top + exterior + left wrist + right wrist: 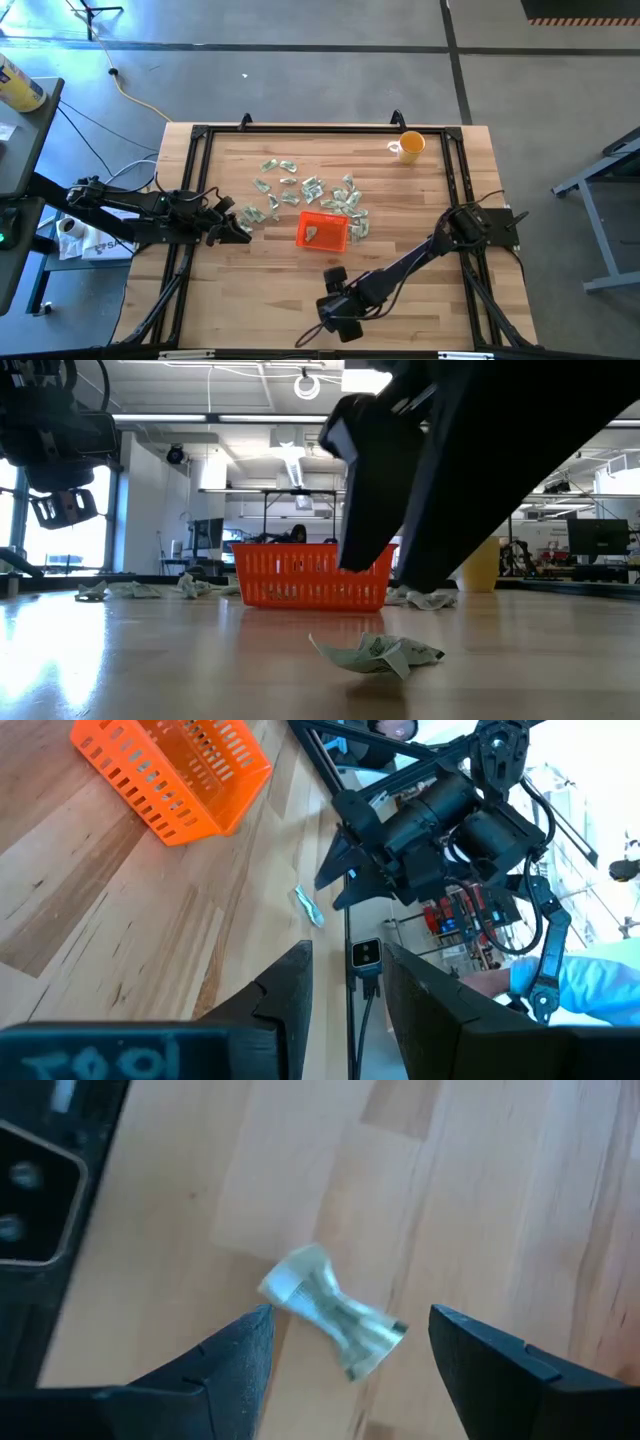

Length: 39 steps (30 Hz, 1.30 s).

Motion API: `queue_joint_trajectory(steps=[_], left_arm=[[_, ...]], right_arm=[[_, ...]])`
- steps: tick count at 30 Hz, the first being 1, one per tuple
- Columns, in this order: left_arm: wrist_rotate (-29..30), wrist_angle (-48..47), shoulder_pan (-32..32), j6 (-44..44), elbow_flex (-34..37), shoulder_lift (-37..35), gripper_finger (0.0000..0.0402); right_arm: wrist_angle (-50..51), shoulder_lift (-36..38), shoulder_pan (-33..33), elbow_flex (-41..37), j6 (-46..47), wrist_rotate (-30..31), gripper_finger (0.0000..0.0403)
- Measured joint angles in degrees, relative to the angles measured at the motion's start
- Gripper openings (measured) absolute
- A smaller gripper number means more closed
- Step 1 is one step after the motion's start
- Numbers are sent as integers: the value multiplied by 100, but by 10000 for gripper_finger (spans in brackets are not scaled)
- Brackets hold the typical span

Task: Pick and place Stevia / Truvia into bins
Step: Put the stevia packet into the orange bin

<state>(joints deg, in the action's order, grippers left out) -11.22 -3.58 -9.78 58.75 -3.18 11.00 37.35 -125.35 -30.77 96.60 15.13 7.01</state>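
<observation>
Though hidden overhead, sachet (331, 1312) between right tool (345, 1355) fingers.

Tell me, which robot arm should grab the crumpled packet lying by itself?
The right. Its gripper hangs open right over that packet, one finger on each side. The left gripper is farther off, beside the packet pile.

The high view looks straight down on the whole wooden slatted surface (300, 290). The low view sits at surface level, facing the room. Each wrist view looks close past its own fingers. High, low and left wrist views share the orange-red slotted plastic bin (322, 233).
</observation>
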Motion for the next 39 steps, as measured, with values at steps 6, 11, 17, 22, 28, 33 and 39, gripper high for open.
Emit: queue_joint_trajectory(steps=[6,11,17,22,28,33,39], left_arm=[[-45,-18,0,4,0,-2,159],[-113,-142,0,40,0,-2,159],[-116,-148,0,39,0,-2,159],[-88,-154,0,37,0,-1,159],[115,-176,0,-1,0,-2,159],[307,-199,0,-1,0,0,159],[809,-264,0,380,0,-2,159]], right_arm=[[-120,-347,272,6,-184,-784,257],[90,-445,402,37,-64,-842,242],[605,-408,656,37,571,-946,135],[769,-358,919,172,989,-870,15],[1522,-25,1275,1289,631,766,22],[2525,27,1644,2233,578,1996,9],[3058,8,2242,1936,885,1153,93]])
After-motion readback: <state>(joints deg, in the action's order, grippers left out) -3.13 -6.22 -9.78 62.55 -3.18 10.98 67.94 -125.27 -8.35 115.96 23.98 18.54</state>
